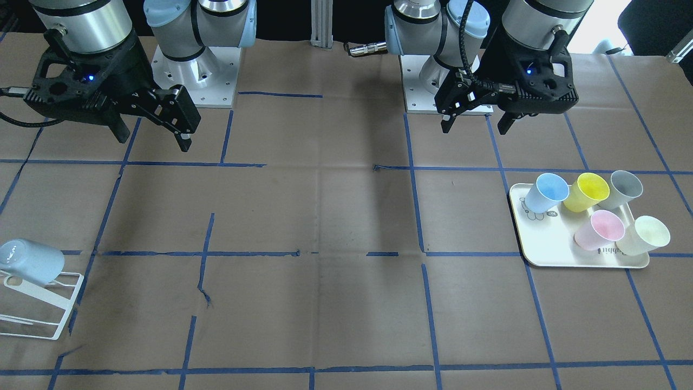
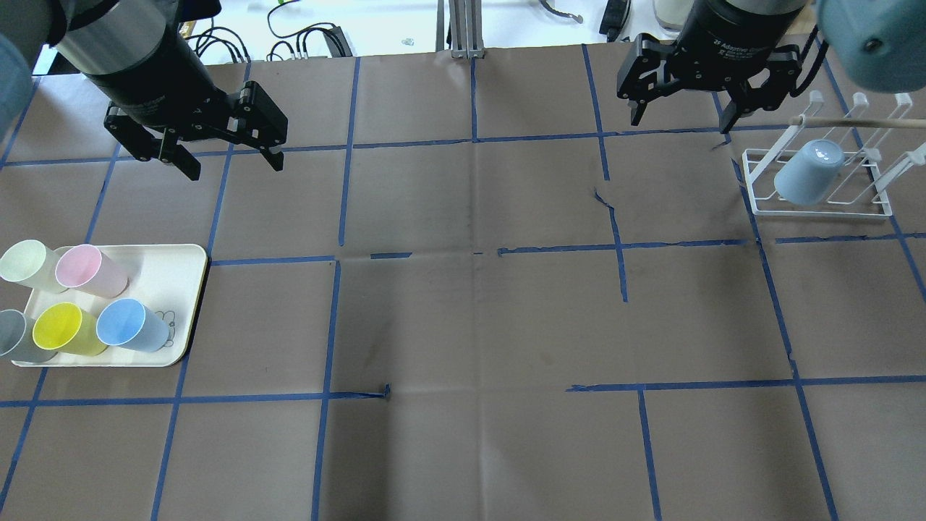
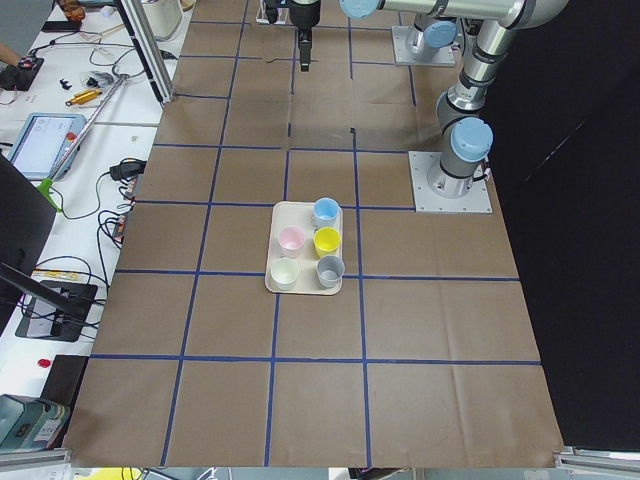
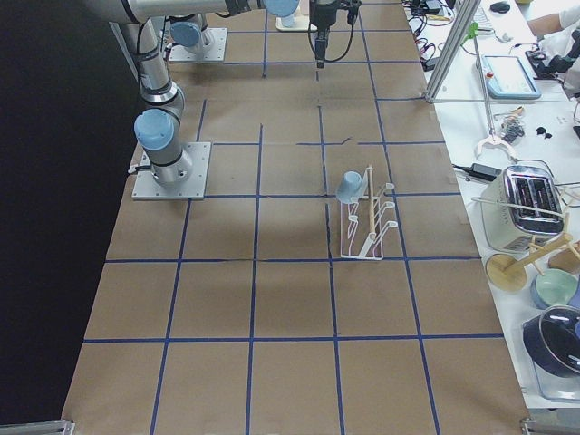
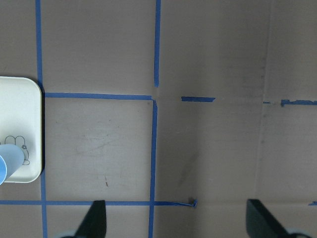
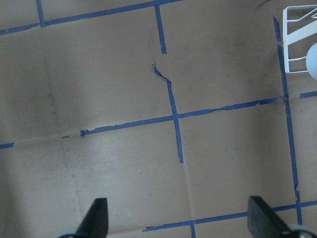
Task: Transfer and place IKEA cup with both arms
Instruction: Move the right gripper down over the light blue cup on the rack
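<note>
One pale-blue cup (image 2: 134,325) stands on a cream tray (image 2: 173,275) at the table's left end, on the right in the front view (image 1: 547,192) and at the left wrist view's edge (image 5: 7,166). A second alike blue cup (image 2: 809,172) hangs mouth-down on a white wire rack (image 2: 825,211) at the right end, on the left in the front view (image 1: 32,261). My left gripper (image 2: 234,165) is open and empty, high above the table, beyond the tray. My right gripper (image 2: 680,121) is open and empty, high, just left of the rack.
On the tray beside the blue cup stand a yellow cup (image 2: 65,329), a pink cup (image 2: 90,269), a grey cup (image 2: 14,336) and a pale-green cup (image 2: 25,264). Brown paper with blue tape lines covers the table. Both arm bases (image 1: 195,70) stand at the robot's edge.
</note>
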Tool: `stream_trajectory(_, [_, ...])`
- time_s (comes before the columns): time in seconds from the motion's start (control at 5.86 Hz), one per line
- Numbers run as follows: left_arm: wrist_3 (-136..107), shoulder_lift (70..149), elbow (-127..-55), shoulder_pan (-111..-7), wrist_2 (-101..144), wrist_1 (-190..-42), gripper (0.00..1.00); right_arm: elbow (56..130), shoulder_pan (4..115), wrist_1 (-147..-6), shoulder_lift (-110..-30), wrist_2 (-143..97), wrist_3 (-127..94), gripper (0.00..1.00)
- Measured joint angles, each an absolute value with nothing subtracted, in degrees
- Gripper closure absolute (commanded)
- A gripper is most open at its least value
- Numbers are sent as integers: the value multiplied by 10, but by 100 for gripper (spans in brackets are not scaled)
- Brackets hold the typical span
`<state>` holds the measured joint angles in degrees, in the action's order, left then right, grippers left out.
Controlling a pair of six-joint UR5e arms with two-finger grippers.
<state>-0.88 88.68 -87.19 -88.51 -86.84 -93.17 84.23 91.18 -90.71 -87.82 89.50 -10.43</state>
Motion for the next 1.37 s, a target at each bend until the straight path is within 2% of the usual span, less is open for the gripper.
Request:
stream_trajectory(0.85, [-9, 887, -872, -885, -868, -932, 2, 842, 903, -912, -877, 895, -64, 0])
stream_trajectory(1.02, [-9, 887, -872, -885, -868, -932, 2, 841, 883, -919, -872, 895, -14, 0])
stream_trajectory(1.37, [-9, 887, -873, -885, -868, -932, 2, 840, 770, -947, -845, 893, 134, 0])
